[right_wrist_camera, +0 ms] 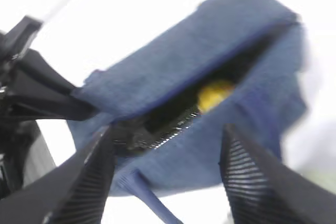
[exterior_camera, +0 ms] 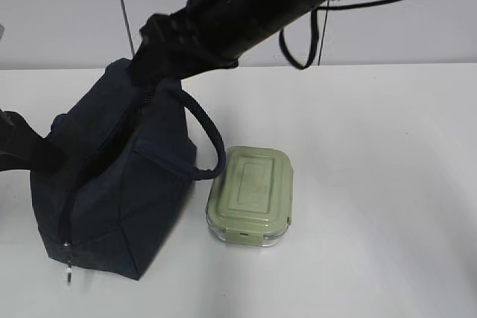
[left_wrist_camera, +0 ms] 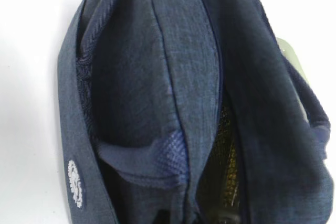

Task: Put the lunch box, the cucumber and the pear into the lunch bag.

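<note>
- A yellow rounded pear (right_wrist_camera: 214, 95) was shown inside the open slit of the boxy dark navy fabric lunch bag (right_wrist_camera: 210, 56) only by the blurred right wrist view.
- The clear glass lunch box with a sage-green clip lid (exterior_camera: 251, 195) was seen whole only in the exterior view, just beside the bag on the white table (exterior_camera: 387, 184); its pale edge (left_wrist_camera: 295, 61) was glimpsed in the left wrist view.
- The cucumber could not be made out.
- The right gripper (right_wrist_camera: 167, 174) was held spread wide above the bag's opening, its black arm (exterior_camera: 246, 5) stretched across from the right.
- The left gripper (exterior_camera: 22, 150) was met at the bag's left end; whether it was pinching the fabric could not be told.
</note>
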Robot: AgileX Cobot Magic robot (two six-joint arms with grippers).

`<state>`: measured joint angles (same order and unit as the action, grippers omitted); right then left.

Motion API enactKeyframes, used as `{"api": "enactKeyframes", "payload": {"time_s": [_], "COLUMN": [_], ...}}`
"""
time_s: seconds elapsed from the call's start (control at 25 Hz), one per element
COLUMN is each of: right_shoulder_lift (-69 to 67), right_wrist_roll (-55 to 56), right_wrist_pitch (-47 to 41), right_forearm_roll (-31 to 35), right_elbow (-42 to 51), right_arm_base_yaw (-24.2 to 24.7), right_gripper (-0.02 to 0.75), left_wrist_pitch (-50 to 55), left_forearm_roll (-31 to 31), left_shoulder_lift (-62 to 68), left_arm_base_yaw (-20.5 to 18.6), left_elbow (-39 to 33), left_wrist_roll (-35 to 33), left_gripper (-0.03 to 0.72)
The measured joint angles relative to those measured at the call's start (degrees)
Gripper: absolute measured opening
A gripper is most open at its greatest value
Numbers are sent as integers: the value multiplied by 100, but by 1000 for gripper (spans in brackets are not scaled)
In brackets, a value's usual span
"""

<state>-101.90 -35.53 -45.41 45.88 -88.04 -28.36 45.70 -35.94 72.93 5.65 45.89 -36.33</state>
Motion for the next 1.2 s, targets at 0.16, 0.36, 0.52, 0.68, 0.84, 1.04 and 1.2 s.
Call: {"api": "enactKeyframes", "payload": {"time_s": [0.16,0.36,0.52,0.68,0.84,1.04,1.2], "right_shoulder_lift": [489,561,199,-346,-742,-1066,-1334], "right_wrist_roll": [296,-68,-893,-1482,-1898,-2203,-2688], "right_wrist_pitch": [76,243,257,211,139,128,-152], "right_forearm_roll": [75,895,2078,2952,3681,3977,4454], "right_elbow": [1133,2862,3417,3456,3456,3456,3456], "right_arm_base_yaw": [901,1763,1931,1926,1926,1926,1926], "right_gripper": [488,488,489,517,531,533,536], "left_wrist_pitch": [12,19,19,36,47,47,48], "left_forearm_roll": [5,5,5,5,5,22,29], "left_shoulder_lift": [0,0,0,0,0,0,0], "left_arm_base_yaw": [0,0,0,0,0,0,0], "left_elbow": [0,0,0,0,0,0,0], "left_wrist_roll": [0,0,0,0,0,0,0], "left_gripper": [2,2,2,2,2,2,2]}}
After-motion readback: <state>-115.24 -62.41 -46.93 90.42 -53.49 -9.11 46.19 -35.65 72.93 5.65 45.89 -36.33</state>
